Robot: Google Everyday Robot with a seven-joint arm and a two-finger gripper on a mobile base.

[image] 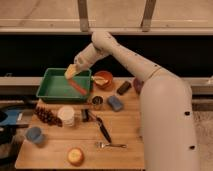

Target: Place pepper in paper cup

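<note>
My gripper (71, 73), with yellowish fingers, hangs over the right part of the green tray (52, 90), above table height. It is shut on the pepper (78, 87), a slim red-orange chili that slants down and to the right from the fingers. The paper cup (66, 115), short and cream-white, stands upright on the wooden table in front of the tray, below and slightly left of the gripper and apart from it.
An orange bowl (103, 79) sits right of the tray. A small metal cup (97, 102), a blue sponge (115, 103), a black-handled utensil (103, 129) and a fork (111, 145) lie mid-table. Dark grapes (46, 116), a blue cup (34, 135) and a round orange fruit (75, 155) sit front left.
</note>
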